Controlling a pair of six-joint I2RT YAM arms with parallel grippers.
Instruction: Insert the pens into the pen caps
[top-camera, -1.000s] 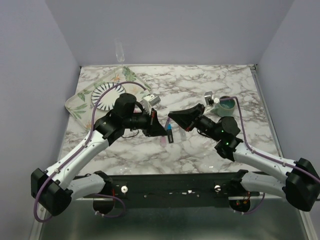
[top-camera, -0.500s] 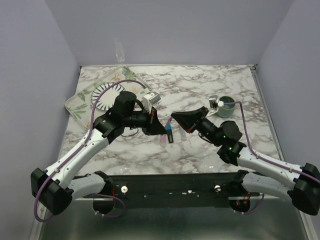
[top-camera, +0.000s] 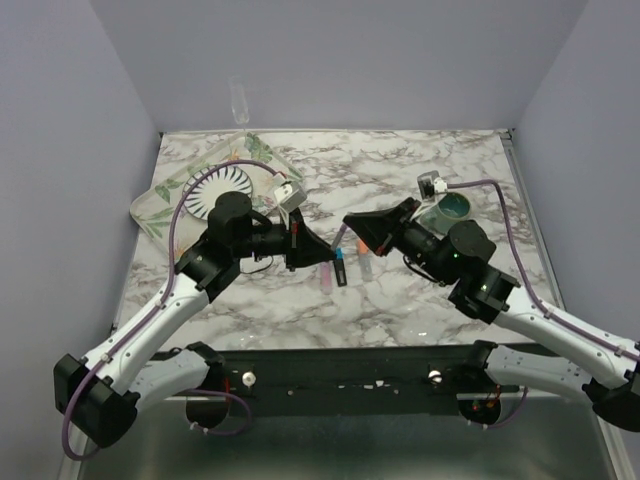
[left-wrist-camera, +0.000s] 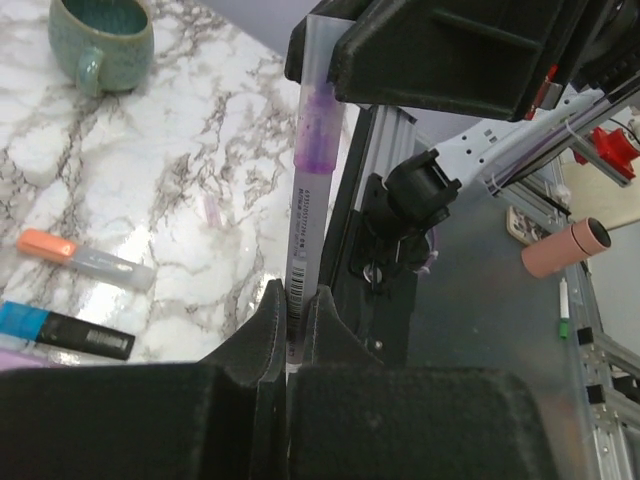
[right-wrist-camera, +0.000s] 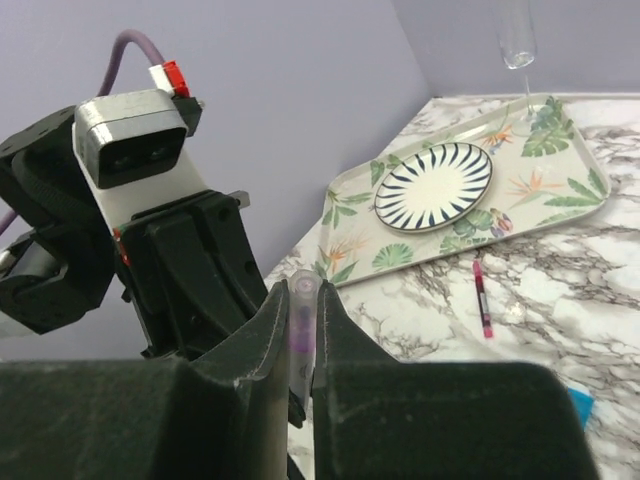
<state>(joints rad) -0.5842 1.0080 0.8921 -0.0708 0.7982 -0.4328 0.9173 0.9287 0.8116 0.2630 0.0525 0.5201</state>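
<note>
My left gripper (top-camera: 320, 254) (left-wrist-camera: 296, 296) is shut on the lower body of the pink-purple marker (left-wrist-camera: 305, 215) and holds it above the table. My right gripper (top-camera: 353, 226) (right-wrist-camera: 303, 296) is shut on the translucent light purple cap (right-wrist-camera: 303, 312) at the marker's other end, where purple shows inside (left-wrist-camera: 320, 130). The two grippers face each other closely at mid-table. A black marker with a blue end (left-wrist-camera: 60, 332) (top-camera: 340, 268) and a pale grey marker with an orange end (left-wrist-camera: 88, 257) lie on the marble below. A thin red pen (right-wrist-camera: 481, 298) lies near the tray.
A teal-green mug (top-camera: 450, 209) (left-wrist-camera: 100, 40) stands at the right. A leaf-patterned tray (top-camera: 160, 208) (right-wrist-camera: 560, 160) with a striped plate (top-camera: 216, 190) (right-wrist-camera: 436, 185) sits far left. A clear glass (top-camera: 238, 102) stands at the back. A small pale piece (left-wrist-camera: 212, 208) lies on the marble.
The left arm's elbow has drawn back to the left and the right arm has swung up and forward. Both grippers stay together at mid-table on the marker.
</note>
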